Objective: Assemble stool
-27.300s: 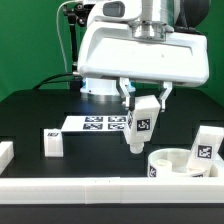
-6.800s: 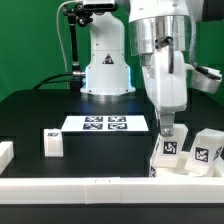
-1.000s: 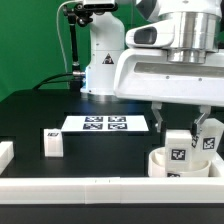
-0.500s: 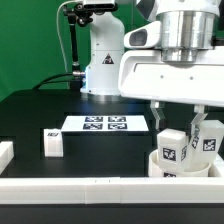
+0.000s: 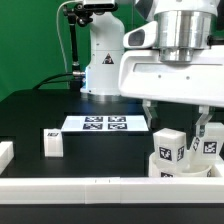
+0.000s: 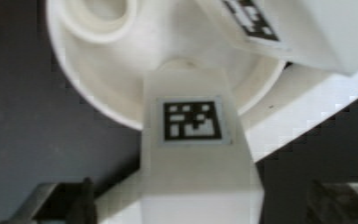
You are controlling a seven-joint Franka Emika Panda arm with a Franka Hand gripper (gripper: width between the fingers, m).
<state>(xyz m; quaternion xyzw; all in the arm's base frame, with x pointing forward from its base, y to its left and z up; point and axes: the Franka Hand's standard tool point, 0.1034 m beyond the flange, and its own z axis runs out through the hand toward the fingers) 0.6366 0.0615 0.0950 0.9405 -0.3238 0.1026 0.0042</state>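
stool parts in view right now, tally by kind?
Seat: 1
Legs: 3 (lying leg at the exterior view's left, standing leg on the seat, edge leg at the exterior view's right)
Total: 4

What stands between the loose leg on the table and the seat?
Nothing visible. Only table lies between the loose leg and the seat; the marker board lies flat behind that line.

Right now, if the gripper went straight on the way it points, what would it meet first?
Probably the white stool leg standing between its open jaws: the gripper points down along it, with the round seat underneath. Depth there is unclear.
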